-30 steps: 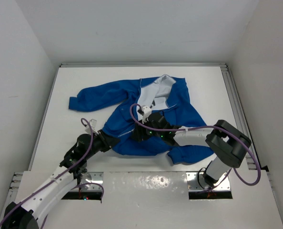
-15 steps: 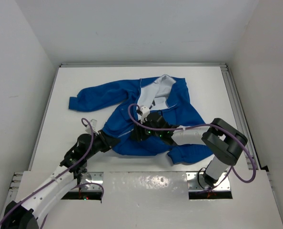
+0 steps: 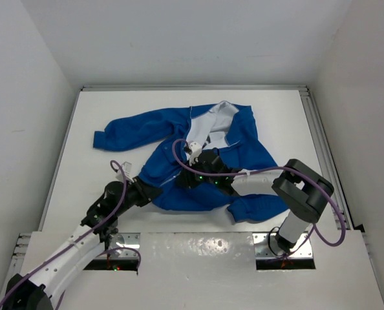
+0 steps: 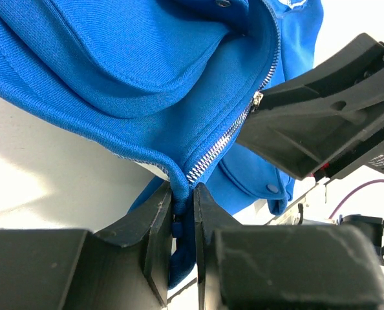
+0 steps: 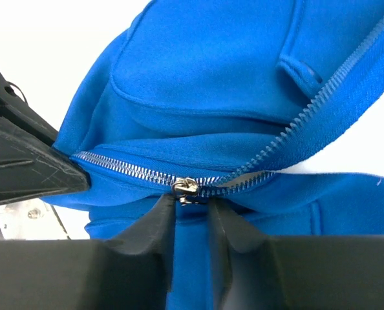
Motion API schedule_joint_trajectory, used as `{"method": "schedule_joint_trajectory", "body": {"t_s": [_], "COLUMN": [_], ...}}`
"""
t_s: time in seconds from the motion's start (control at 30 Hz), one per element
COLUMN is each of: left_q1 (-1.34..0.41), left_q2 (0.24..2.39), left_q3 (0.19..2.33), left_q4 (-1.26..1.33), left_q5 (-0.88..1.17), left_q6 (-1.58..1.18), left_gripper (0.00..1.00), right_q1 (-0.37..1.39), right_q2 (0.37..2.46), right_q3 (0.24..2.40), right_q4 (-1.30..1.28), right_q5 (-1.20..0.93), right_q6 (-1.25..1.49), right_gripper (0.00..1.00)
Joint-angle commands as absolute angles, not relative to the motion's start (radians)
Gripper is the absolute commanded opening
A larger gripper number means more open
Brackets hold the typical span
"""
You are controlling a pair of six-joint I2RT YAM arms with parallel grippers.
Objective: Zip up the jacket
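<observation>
The bright blue jacket (image 3: 205, 152) lies spread on the white table with its collar and white lining at the far side. My left gripper (image 3: 154, 192) is shut on the jacket's bottom hem at the foot of the silver zipper (image 4: 231, 132); the hem is pinched between its fingers (image 4: 160, 219). My right gripper (image 3: 187, 179) sits over the jacket front. In the right wrist view its fingers (image 5: 156, 223) close narrowly around the pull tab under the zipper slider (image 5: 185, 187). The teeth are joined to the left of the slider and split open to the right.
The right arm lies low across the jacket's lower right part, its elbow (image 3: 302, 187) near the right sleeve. The left gripper's dark finger (image 5: 24, 168) shows at the left of the right wrist view. Bare table lies behind and to the left of the jacket.
The right arm's elbow and cable loop have shifted slightly left. The left arm and the jacket have hardly moved.
</observation>
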State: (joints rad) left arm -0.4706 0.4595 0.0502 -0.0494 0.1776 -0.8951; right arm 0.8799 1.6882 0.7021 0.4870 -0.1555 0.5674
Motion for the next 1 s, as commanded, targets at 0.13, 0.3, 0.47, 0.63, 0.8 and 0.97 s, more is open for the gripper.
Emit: {"method": "schedule_joint_trajectory", "body": {"t_s": [0.13, 0.3, 0.47, 0.63, 0.8, 0.97], "left_q1": [-0.476, -0.476, -0.477, -0.476, -0.476, -0.476], "left_q2": [0.407, 0.399, 0.403, 0.388, 0.341, 0.328], "left_q3": [0.104, 0.166, 0.314, 0.480, 0.610, 0.528], "left_q4": [-0.115, -0.155, -0.253, -0.396, -0.506, -0.480], "left_q5": [0.158, 0.118, 0.023, -0.050, -0.147, -0.074], "left_q6": [-0.871, -0.836, -0.747, -0.673, -0.624, -0.681], "left_gripper": [0.00, 0.00, 0.00, 0.00, 0.00, 0.00], "right_q1": [0.887, 0.885, 0.887, 0.885, 0.841, 0.845], "right_q2": [1.595, 1.513, 1.410, 1.404, 1.433, 1.326], "right_q3": [0.655, 0.606, 0.614, 0.762, 0.874, 0.809], "right_q4": [0.577, 0.525, 0.376, 0.175, 0.114, 0.104], "right_q5": [-0.071, 0.018, 0.199, 0.486, 0.601, 0.123], "right_q6": [0.561, 0.549, 0.503, 0.370, 0.284, 0.487], "right_gripper": [0.00, 0.00, 0.00, 0.00, 0.00, 0.00]}}
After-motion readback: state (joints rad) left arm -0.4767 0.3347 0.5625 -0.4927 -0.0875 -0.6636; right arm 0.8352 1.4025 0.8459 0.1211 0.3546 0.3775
